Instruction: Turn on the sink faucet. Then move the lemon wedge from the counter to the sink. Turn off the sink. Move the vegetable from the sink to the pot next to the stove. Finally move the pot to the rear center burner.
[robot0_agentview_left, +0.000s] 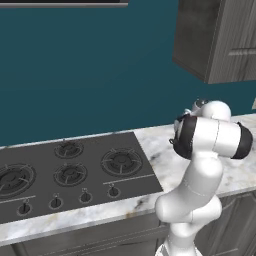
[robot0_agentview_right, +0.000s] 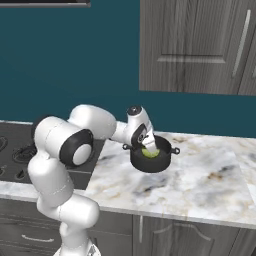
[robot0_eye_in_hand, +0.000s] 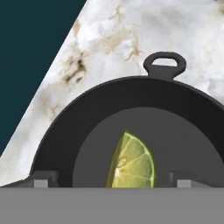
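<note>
A: Wedge status? Where's your lemon wedge (robot0_eye_in_hand: 132, 162)?
B: Inside the black pot (robot0_agentview_right: 151, 159), on the marble worktop (robot0_agentview_right: 200, 175) right of the stove (robot0_agentview_left: 65, 170).
A: And your hand (robot0_agentview_right: 146, 145)?
B: Above the pot, fingers spread wide, gripping nothing.

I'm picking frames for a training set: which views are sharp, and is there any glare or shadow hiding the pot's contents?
Hand view: crisp and evenly lit, the lemon wedge plain on the pot floor, no glare. Right base view: sharp, but the gripper partly covers the wedge. Left base view: sharp, soft flat light on the stove.
</note>
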